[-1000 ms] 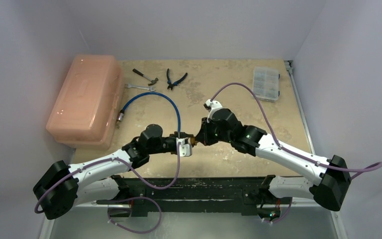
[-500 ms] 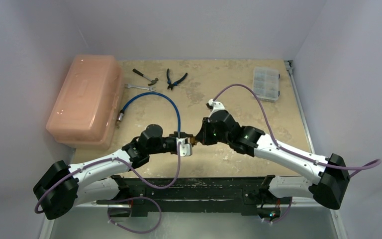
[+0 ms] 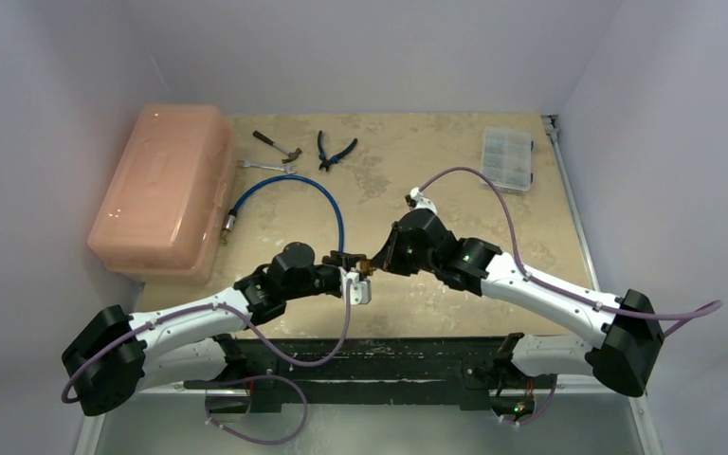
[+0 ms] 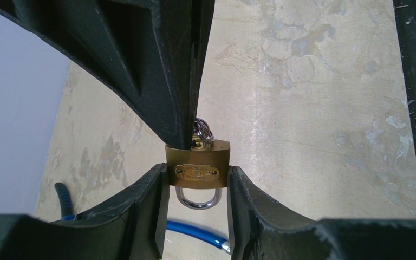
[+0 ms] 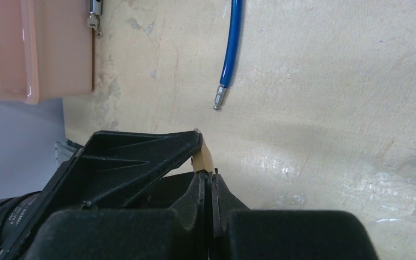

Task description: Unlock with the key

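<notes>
Brass padlock (image 4: pixel 197 162) is sitting clamped in the left gripper (image 4: pixel 196 181), jaws partway open around it, while the right gripper (image 5: pixel 209 180), jaws fully closed, is pinching the key (image 4: pixel 202 131) opposite the shackle.

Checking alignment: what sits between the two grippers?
The brass padlock, clamped by the left gripper, with the key at its keyhole end, held by the shut right gripper. Left wrist view.

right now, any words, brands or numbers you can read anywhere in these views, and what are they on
No text can be read in any view.
oval badge on the brass padlock: raised lettering, too blurred to read.
black cylindrical part at the lower left of the right wrist view: white lettering, too blurred to read.
</notes>
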`<state>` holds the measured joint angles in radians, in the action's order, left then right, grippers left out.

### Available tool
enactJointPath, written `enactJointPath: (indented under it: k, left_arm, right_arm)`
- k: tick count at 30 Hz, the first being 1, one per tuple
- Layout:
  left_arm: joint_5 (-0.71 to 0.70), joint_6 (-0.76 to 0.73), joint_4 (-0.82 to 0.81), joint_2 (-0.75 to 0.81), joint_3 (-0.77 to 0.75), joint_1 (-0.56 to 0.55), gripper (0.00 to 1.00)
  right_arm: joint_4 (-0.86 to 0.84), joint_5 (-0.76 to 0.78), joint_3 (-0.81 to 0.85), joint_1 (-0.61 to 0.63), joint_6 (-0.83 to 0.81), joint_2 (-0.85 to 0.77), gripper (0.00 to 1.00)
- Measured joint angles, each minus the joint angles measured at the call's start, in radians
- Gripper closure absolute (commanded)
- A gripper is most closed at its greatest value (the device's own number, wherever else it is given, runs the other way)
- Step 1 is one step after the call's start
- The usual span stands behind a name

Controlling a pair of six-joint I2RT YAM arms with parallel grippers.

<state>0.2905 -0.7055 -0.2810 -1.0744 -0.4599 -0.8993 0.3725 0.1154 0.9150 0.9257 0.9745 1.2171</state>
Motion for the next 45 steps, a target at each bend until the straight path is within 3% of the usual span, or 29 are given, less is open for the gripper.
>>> enactJointPath:
  k: [30,45]
  left_arm:
    - [-0.131,-0.021,-0.069,0.009,0.033,-0.032,1.00]
    - [-0.139,-0.021,-0.068,0.009,0.047,-0.042,1.00]
  right_arm:
    - [-0.074,-0.162,-0.046,-0.114,0.202,0.011,1.00]
    - [-0.101,-0.200,-0.101,-0.124,0.388,0.006,1.00]
